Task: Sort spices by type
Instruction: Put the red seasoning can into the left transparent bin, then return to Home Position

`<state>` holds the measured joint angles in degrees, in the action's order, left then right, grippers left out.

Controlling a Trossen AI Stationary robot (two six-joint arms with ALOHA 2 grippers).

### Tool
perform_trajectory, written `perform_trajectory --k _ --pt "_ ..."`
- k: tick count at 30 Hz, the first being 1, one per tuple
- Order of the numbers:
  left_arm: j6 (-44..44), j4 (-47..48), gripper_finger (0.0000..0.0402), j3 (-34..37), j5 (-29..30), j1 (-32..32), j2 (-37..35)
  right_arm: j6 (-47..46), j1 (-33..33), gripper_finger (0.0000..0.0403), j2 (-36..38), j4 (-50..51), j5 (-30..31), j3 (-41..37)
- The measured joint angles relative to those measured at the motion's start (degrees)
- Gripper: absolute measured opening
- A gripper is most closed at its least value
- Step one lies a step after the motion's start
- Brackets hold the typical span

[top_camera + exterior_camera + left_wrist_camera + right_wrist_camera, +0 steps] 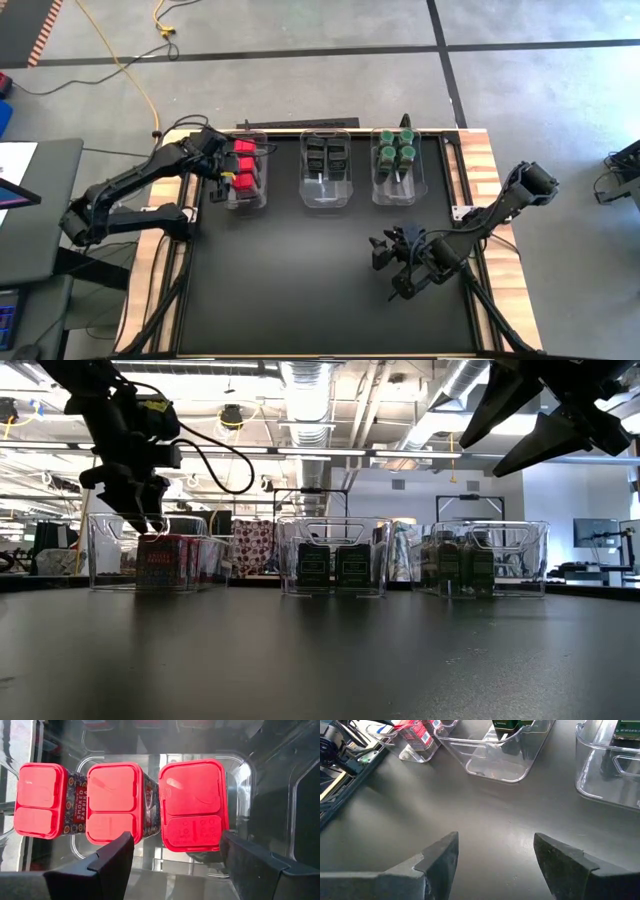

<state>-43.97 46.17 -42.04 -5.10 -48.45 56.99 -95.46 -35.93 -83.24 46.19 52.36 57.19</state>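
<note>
Three red-topped spices stand side by side in the left clear bin. Dark rectangular spices fill the far end of the middle bin, and green-lidded jars sit in the right bin. My left gripper hangs open over the left bin, pointing steeply down. Its fingers stand on either side of one end red-topped container, just above the lids. My right gripper is open and holds nothing, raised above the black mat toward the right, in front of the right bin.
The three bins stand in a row along the table's far edge. The black mat in front of them is bare. Wooden table edges and the arm bases flank the mat on both sides.
</note>
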Motion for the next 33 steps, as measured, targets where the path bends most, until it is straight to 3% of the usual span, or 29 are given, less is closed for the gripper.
perform_trajectory --k 21,33 --pt "0.87 0.05 0.0282 -0.43 1.36 0.0 0.0 -0.02 -0.01 0.0286 0.0 -0.34 0.0 0.0" --pt "10.61 4.21 0.0282 -7.77 1.36 0.48 0.0 -0.02 0.1 0.0286 0.0 -0.42 0.0 0.01"
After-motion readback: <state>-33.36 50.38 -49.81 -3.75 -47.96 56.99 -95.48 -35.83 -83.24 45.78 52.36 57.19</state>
